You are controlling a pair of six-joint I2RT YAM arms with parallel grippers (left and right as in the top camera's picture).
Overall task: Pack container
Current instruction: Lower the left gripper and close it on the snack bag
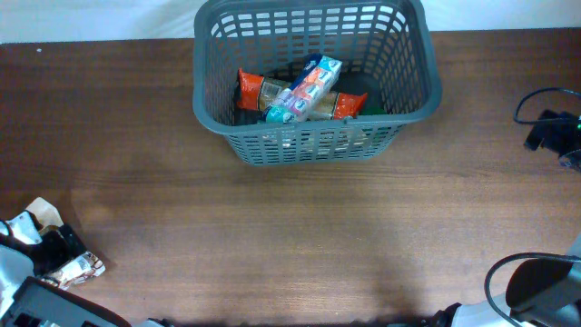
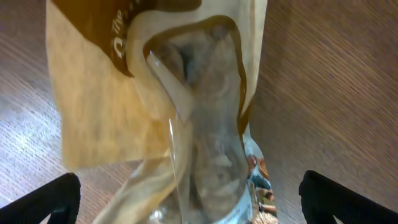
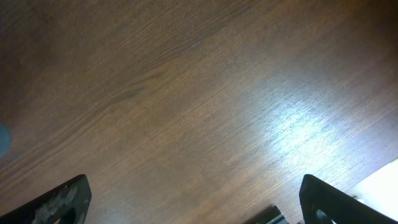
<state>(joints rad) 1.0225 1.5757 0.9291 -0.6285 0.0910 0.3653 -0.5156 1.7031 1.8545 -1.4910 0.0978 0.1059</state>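
The dark grey container [image 1: 408,100] stands at the back middle of the table. It holds an orange-ended snack bar [image 1: 259,91] and a blue-and-white packet [image 1: 309,86] lying across it. My left gripper [image 2: 193,208] is open wide at the table's front left corner [image 1: 50,250]. A tan paper pouch with a clear window [image 2: 155,93] lies between its fingers, not clamped. The pouch's colourful printed end shows in the overhead view [image 1: 83,267]. My right gripper [image 3: 196,202] is open and empty over bare wood.
The right arm's body [image 1: 536,283] is at the front right corner. My right gripper and its black cable hang at the right edge. The brown wooden table [image 1: 290,236] runs wide between the container and both arms.
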